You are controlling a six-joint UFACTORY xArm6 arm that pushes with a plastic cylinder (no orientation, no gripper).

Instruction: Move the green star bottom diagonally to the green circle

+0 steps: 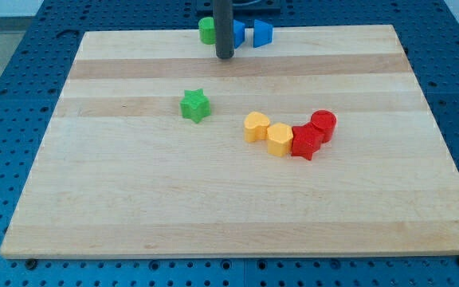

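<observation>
Green star [194,105] on the wooden board [134,207], upper-middle, standing alone. Green circle [206,30] up and slightly to the view's right of the star, at the board's top edge, well apart from it; right part hidden behind the dark rod. My tip [225,56] down on the board just below the circle's right side, above and to the right of the star, touching neither as far as can be seen. No gripper or jaws on this arm, only the rod, so nothing grasped; rod's upper part cut off by the view's top. Blue block [238,33] beside the circle mostly hidden by the rod, shape unclear. Blue triangular block [262,33] further right. Right and below the star, a touching row: yellow heart-like block [256,127], yellow block [280,139], red star [306,143], red cylinder [323,124].
</observation>
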